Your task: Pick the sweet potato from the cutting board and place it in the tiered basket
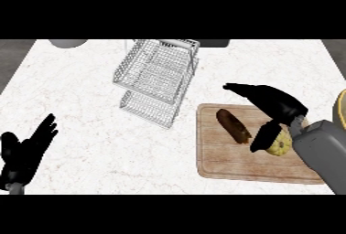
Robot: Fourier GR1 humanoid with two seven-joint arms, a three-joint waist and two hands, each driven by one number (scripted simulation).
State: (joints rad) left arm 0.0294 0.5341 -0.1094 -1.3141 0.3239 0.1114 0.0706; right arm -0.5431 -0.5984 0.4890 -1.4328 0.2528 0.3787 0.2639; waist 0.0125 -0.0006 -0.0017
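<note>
Two hands show, but only the right hand (270,103), with fingers released and holding nothing, hangs over the cutting board (223,167), where the sweet potato (233,124) lies just left of it, long axis running near-to-far.

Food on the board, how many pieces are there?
2. A brown sweet potato lies on the left, far part of the board. A yellow lumpy piece sits to its right, partly hidden by the right hand above it, so more could be hidden.
</note>
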